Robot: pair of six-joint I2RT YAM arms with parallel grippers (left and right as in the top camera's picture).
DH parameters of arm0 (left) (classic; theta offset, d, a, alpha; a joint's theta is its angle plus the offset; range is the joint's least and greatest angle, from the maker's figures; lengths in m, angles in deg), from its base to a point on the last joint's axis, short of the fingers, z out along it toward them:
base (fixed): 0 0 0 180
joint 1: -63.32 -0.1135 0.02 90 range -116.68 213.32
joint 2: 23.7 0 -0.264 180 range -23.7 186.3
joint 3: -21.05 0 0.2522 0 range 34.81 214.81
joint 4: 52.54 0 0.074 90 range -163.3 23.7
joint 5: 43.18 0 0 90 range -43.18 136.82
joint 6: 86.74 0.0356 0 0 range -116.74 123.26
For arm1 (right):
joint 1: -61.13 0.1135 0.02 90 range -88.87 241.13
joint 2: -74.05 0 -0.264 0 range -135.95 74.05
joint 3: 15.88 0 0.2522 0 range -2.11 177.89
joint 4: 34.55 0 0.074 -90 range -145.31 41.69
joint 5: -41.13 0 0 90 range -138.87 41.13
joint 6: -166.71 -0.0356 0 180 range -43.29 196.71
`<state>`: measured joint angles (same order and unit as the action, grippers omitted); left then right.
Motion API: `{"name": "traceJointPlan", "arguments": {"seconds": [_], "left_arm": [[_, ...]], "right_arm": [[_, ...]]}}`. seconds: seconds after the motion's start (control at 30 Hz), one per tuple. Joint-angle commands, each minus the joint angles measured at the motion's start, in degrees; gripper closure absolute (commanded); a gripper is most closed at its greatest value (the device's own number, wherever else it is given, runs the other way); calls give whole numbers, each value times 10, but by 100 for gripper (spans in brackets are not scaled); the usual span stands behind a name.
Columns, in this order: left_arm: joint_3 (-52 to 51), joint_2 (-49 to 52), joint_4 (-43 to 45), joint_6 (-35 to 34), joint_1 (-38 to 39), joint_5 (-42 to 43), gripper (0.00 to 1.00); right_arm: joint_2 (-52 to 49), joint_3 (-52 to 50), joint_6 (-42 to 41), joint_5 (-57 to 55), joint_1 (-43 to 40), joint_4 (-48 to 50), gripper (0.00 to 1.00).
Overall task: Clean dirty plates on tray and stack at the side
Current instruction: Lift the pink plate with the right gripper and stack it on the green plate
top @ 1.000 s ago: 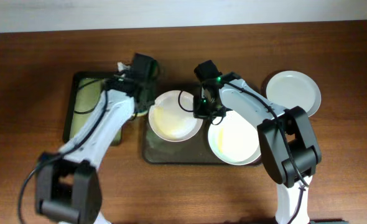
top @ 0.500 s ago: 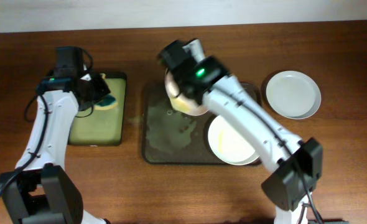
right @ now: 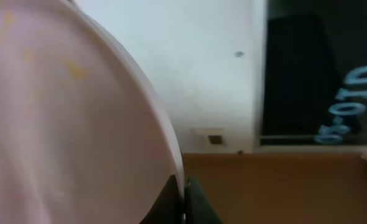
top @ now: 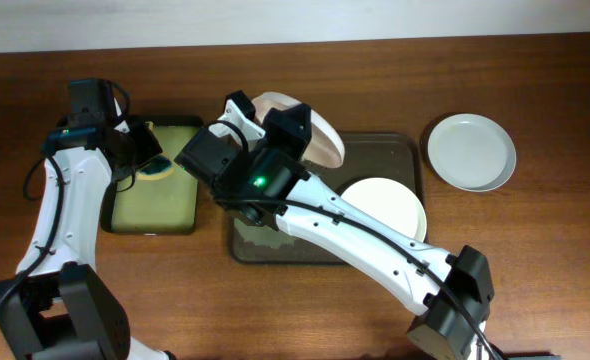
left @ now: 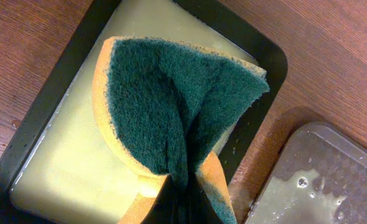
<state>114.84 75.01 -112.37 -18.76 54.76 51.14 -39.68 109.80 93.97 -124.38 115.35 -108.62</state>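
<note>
Overhead, right arm [top: 327, 216] covers half the tray [top: 377, 154].

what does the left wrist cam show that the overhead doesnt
Only left wrist: the sponge is folded, green face out, pinched in the jaws. Only overhead: the lifted plate, the second plate on the brown tray, the side plate. Both: sponge, black tray, brown tray corner.
</note>
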Motion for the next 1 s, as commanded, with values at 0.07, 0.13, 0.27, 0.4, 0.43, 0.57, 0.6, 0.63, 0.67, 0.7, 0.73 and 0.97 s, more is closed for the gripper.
{"name": "traceJointPlan", "arguments": {"seconds": [0.07, 0.13, 0.27, 0.4, 0.43, 0.57, 0.6, 0.63, 0.67, 0.7, 0.73, 0.97], "left_arm": [[-5, -12, 1, 12, -2, 0, 100], [-5, -12, -3, 11, -2, -15, 100], [-5, -12, -5, 11, -2, -16, 100], [-5, -12, -5, 11, -2, -16, 100], [-5, -12, -5, 11, -2, -16, 100], [-5, -12, -5, 11, -2, -15, 100], [-5, -12, -5, 11, -2, -15, 100], [-5, -12, -6, 11, -2, -15, 100], [-5, -12, -7, 11, -2, -15, 100], [-5, -12, -7, 11, -2, -15, 100], [-5, -12, -7, 11, -2, -15, 100], [-5, -12, -7, 11, -2, -15, 100]], "right_arm": [[15, 9, -46, 59, -8, 3, 96], [11, -4, -95, 274, -43, -9, 96], [21, -7, -179, 202, -84, -61, 96], [86, 3, -235, 253, -87, -58, 96], [80, -5, -235, 268, -107, -48, 96], [34, -23, -238, 426, -213, -95, 96], [36, -23, -238, 497, -246, -84, 96], [42, -23, -238, 561, -279, -72, 96], [48, -23, -237, 625, -316, -62, 96], [49, -23, -237, 708, -373, -54, 96], [48, -23, -237, 763, -424, -55, 96], [43, -112, -231, 939, -777, -41, 96]]}}
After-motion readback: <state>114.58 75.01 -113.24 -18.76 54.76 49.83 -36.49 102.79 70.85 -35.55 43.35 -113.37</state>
